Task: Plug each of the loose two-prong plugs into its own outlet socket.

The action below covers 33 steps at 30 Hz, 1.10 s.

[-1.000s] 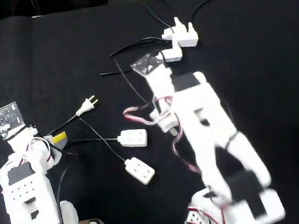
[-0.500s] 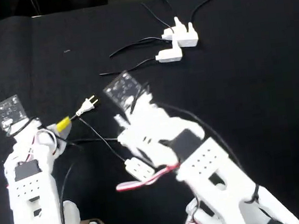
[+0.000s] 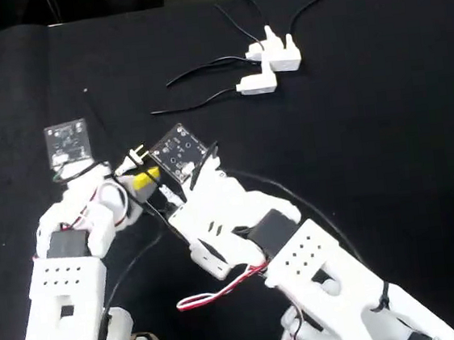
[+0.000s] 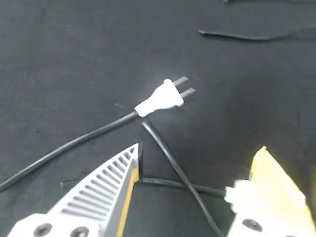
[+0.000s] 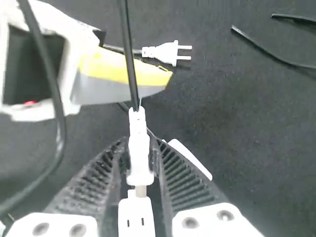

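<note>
Currently clamps the right gripper [image 5: 139, 144] on a white plug with a black cord, poises the left gripper [image 4: 200, 148], jaws apart, at six o'clock of the loose white two-prong plug [image 3: 134, 158] seen from above, and next probably needs pushing the held plug into a socket.

Black table [image 3: 384, 121], white loose plug [image 4: 160, 98] with silver prongs, black cord [image 4: 74, 143], white held plug [image 5: 138, 148] between grey ribbed right fingers [image 5: 94, 192], yellow left fingertip [image 4: 269, 173], white arms [image 3: 68, 276], red-and-white wires [image 3: 215, 289], white far sockets [image 3: 284, 57].
</note>
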{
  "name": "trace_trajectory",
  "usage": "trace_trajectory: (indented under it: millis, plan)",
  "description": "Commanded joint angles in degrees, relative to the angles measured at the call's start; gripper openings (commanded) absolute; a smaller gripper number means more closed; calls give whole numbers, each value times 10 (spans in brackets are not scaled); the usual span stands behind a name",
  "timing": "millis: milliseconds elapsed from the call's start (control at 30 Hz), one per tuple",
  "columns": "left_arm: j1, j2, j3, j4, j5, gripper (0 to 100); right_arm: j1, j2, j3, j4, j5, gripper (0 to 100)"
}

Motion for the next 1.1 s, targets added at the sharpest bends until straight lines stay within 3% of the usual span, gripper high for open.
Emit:
trace_trajectory:
  millis: [0,167,500,800,900,1067]
  plan:
    - [38,-11,-67,47,4,349,-7,-13,-5,-11,-5,11]
    - [74,-56,-79,101,4,349,-3,-12,-2,-9,-5,11]
    - [122,-309,9,160,4,349,29,-15,5,-10,-5,11]
    - [-75,-353,56,160,-1,349,98,-11,15,1,-5,11]
    - [-136,-353,92,156,-32,349,107,-11,29,-1,-15,11]
    - [-153,-351,145,131,-93,352,124,4,27,-1,-59,11]
